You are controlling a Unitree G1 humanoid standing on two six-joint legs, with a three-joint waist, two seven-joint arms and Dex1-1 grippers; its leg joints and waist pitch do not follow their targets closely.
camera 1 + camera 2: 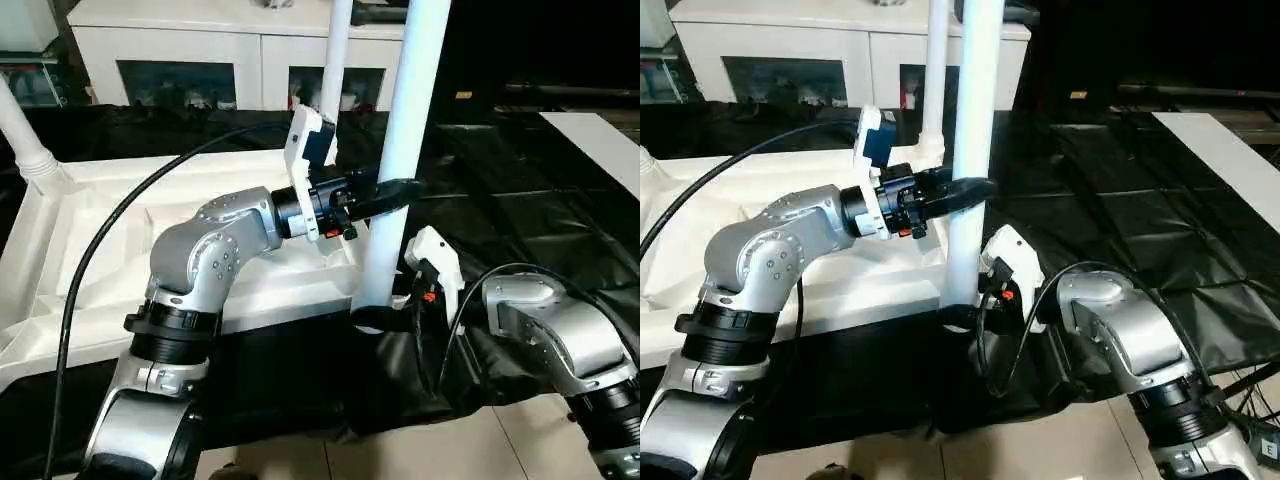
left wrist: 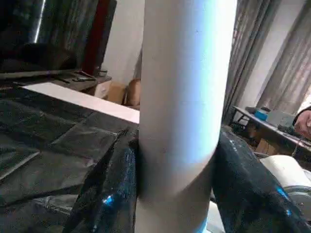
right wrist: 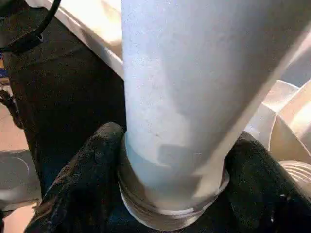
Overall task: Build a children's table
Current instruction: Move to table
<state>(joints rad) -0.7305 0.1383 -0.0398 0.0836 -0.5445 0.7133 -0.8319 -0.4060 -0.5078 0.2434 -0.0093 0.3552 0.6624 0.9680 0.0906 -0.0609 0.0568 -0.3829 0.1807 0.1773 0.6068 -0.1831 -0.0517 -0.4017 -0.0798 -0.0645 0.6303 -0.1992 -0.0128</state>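
While the head view shows the leg (image 1: 405, 150) upright at the near corner of the upturned tabletop (image 1: 70, 230), my left hand (image 1: 385, 197) pinches it mid-shaft and my right hand (image 1: 385, 318) clasps its base. Left wrist view: fingers (image 2: 109, 194) flank the tube. Right wrist view: threaded end at the fingers (image 3: 90, 160); I judge I should keep it plumb while screwing in.

Upright white leg (image 1: 405, 150) beside tabletop (image 1: 90, 260) corner

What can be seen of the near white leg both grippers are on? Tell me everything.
The leg is a smooth white plastic-looking tube, standing nearly upright at the near right corner of the upturned tabletop. The left gripper clasps its middle; the right gripper clasps its base, where a threaded end shows.
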